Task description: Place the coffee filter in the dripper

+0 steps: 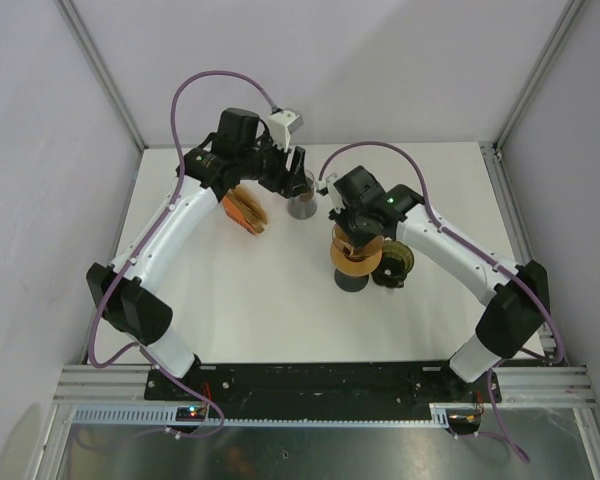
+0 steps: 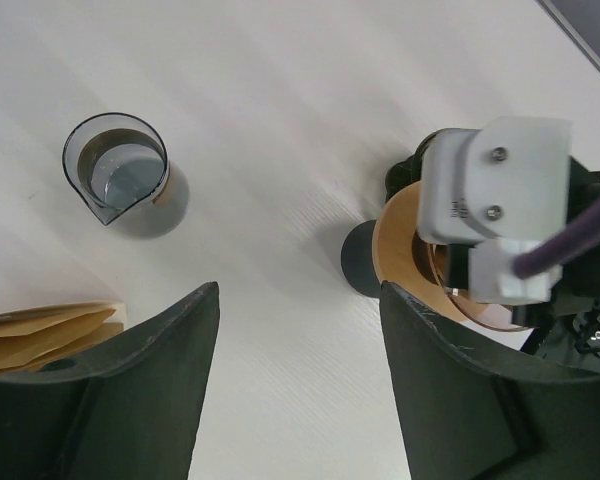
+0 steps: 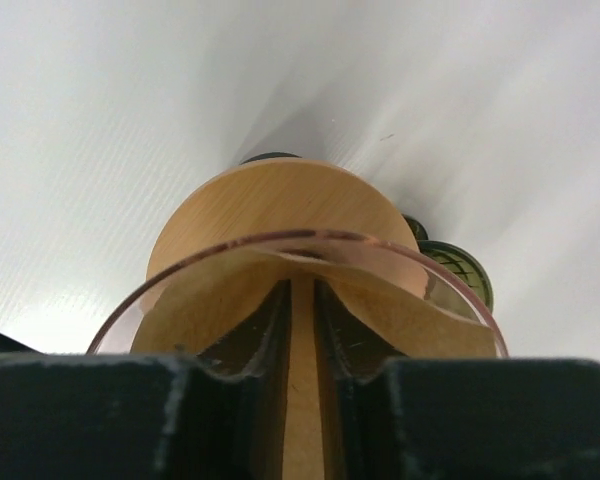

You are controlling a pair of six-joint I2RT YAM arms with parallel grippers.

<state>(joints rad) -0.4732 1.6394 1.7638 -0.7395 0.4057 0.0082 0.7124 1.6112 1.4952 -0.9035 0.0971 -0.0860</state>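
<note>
I see my right gripper (image 3: 300, 340) slightly open in the coffee filter (image 3: 390, 320) inside the dripper (image 3: 270, 205), left gripper (image 2: 298, 300) jaws spread, near beaker (image 2: 115, 170)

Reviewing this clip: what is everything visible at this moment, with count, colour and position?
dripper: one, clear glass rim with tan wooden collar, centre-right of the table, under the right arm
coffee filter: one, tan paper, inside the dripper's rim
spare filters: a stack, brown, left of the beaker
beaker: one, clear greyish glass, far centre
round object: one, dark green, right of the dripper; too small to identify
table: one, white
left hand: open, above the table just left of the beaker
right hand: slightly open, inside the filter
</note>
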